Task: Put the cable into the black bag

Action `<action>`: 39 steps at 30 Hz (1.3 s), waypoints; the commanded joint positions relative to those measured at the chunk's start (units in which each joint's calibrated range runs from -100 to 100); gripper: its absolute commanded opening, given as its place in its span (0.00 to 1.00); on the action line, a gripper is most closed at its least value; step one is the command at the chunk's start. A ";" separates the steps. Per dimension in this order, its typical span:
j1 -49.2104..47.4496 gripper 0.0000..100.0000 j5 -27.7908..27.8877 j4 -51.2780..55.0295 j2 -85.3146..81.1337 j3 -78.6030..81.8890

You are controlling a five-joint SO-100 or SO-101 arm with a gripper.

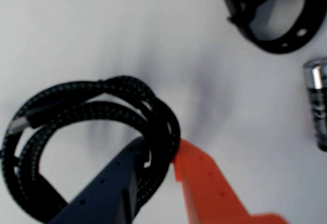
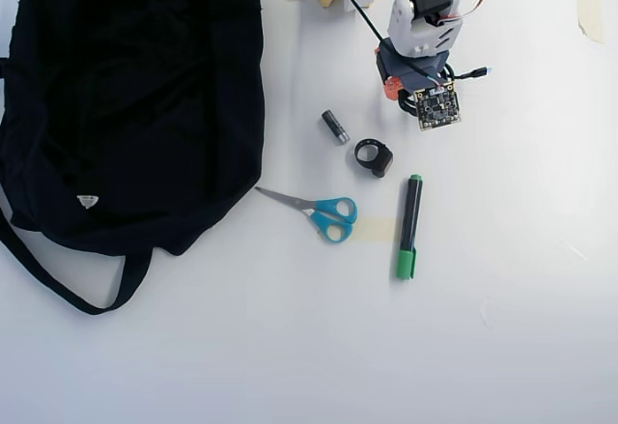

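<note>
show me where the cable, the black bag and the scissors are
cable [image 1: 158, 112], wrist view, right side of its coil.
black bag [image 2: 145, 86], overhead view, middle of its fabric.
scissors [image 2: 331, 217], overhead view, blue handles.

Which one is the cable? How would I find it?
Look first at the big black bag, then across the white table to the robot arm. In the wrist view, the cable is a speckled black cord coiled between the gripper fingers, unlike the smooth ring.
</note>
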 commanded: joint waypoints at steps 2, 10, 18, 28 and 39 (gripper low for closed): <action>-0.40 0.02 0.34 12.54 -1.78 -11.07; 4.76 0.02 0.34 17.28 -13.65 -14.31; 12.17 0.02 -0.13 17.88 -22.28 -14.31; 20.32 0.02 7.58 17.88 -23.11 -14.49; 39.39 0.02 8.42 13.84 -21.86 -14.31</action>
